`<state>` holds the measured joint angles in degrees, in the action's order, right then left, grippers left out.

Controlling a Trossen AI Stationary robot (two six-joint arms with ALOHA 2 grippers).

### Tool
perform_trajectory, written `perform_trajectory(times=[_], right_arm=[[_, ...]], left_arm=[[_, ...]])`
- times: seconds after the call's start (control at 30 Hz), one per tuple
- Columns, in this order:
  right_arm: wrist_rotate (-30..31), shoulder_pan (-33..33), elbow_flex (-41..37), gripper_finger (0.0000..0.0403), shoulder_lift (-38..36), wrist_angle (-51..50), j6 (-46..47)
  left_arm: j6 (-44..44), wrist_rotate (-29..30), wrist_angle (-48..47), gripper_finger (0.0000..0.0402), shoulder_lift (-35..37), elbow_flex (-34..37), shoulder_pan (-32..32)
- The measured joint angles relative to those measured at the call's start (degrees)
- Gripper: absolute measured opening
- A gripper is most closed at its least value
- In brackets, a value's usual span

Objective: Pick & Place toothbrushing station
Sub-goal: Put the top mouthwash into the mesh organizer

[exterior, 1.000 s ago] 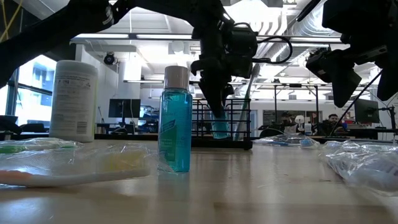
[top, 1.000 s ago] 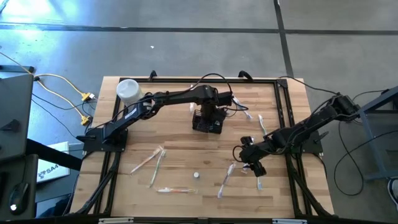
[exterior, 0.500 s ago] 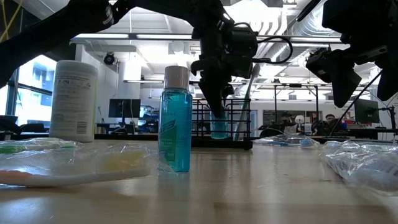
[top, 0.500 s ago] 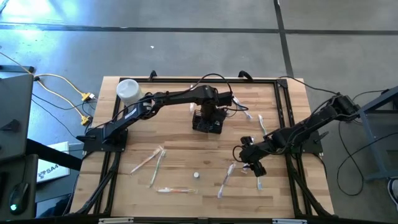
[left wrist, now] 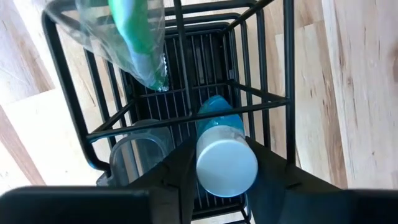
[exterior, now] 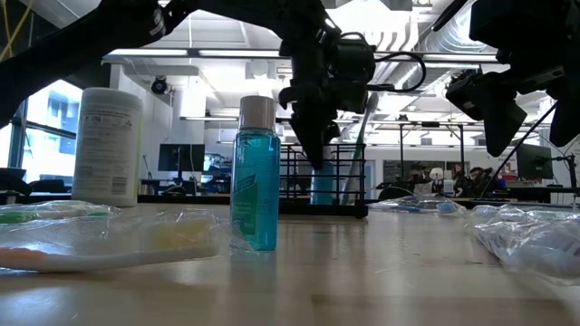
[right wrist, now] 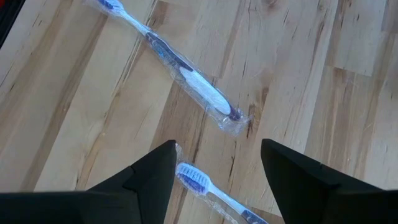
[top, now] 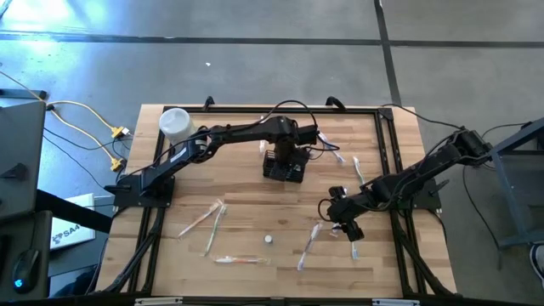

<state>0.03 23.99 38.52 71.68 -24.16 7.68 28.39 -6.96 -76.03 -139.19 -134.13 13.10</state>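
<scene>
The toothbrushing station, a black wire-mesh caddy (top: 283,167) (left wrist: 186,93), stands at the table's far middle. My left gripper (top: 286,151) (left wrist: 225,180) hangs straight over it, shut on a blue bottle with a white cap (left wrist: 227,167) (exterior: 323,186), whose lower part is inside the caddy. A green item in clear wrap (left wrist: 134,43) and a clear cup (left wrist: 140,152) also sit in the caddy. My right gripper (top: 342,221) (right wrist: 217,180) is open over wrapped toothbrushes (right wrist: 186,78) at the right and touches nothing. My left gripper pinches the blue bottle by its white cap (left wrist: 205,168), one finger on each side of the cap. The fingers come from above and point down. The bottle stands upright below them inside the caddy; whether its base rests on the caddy's floor I cannot tell.
A white cylindrical container (top: 174,123) (exterior: 109,145) stands at the far left corner. A second blue bottle (exterior: 254,172) (top: 269,240) stands in the near middle. Wrapped toothbrushes lie about the near left (top: 204,219), near middle (top: 238,259) and right (top: 357,170).
</scene>
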Motion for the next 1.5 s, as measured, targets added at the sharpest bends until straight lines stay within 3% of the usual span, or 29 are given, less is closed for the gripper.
perform_trajectory(times=[0.33, 0.6, 1.5], right_arm=[[0.0, 0.0, 0.0, 0.0229, 0.0, 0.0, 0.0], [0.0, 0.0, 0.0, 0.0229, 0.0, -0.2, 0.2], [0.0, 0.0, 0.0, 0.0229, 0.0, -0.5, 1.1]], left_arm=[[-0.6, 0.2, -0.3, 0.0141, 0.0, -0.8, 0.0], [-1.1, -0.1, -0.5, 0.0120, 0.1, -0.8, 0.0], [-3.2, -2.0, -1.6, 0.0118, 0.9, -0.8, -0.6]])
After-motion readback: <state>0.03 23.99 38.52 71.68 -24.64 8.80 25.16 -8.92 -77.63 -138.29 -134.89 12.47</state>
